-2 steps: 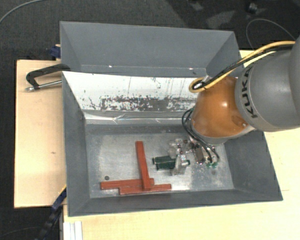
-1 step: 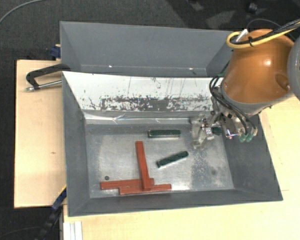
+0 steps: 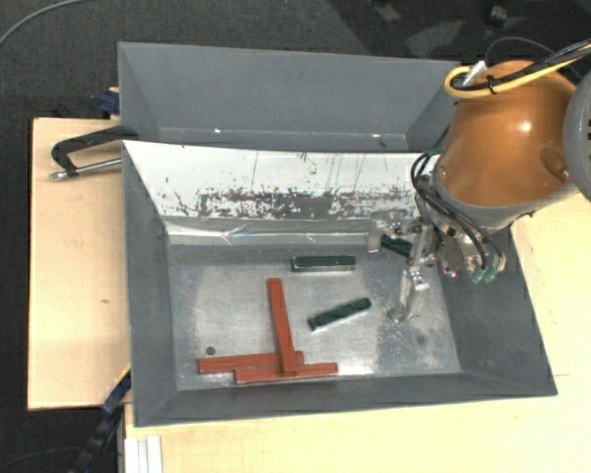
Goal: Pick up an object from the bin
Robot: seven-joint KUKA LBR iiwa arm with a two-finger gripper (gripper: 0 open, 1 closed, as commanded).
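Dark carpet (image 3: 276, 8) surrounds a pale board (image 3: 79, 264) on which the grey metal bin (image 3: 502, 363) sits. Its floor is mostly bare, with a few small bars scattered across it. The arm comes in from the right under its orange cover (image 3: 507, 136), and the gripper (image 3: 409, 302) hangs low over the right part of the floor. Whether it is spread or closed cannot be told from this angle, and nothing can be seen pinched in it.

A little to the left of the tip lies a tilted green bar (image 3: 339, 313), flat on the metal and clear of everything else. A second green bar (image 3: 323, 262) lies level near the back wall. Further left, several red bars (image 3: 281, 348) cross one another in a loose pile at the front.

The tilted green bar looks short, stiff and light, probably smooth plastic or painted wood. It should not bend or crush, but it may skid on the metal if nudged from one side. The safest hold seems to be across its narrow width at the middle, with the jaws turned square to its long edges.
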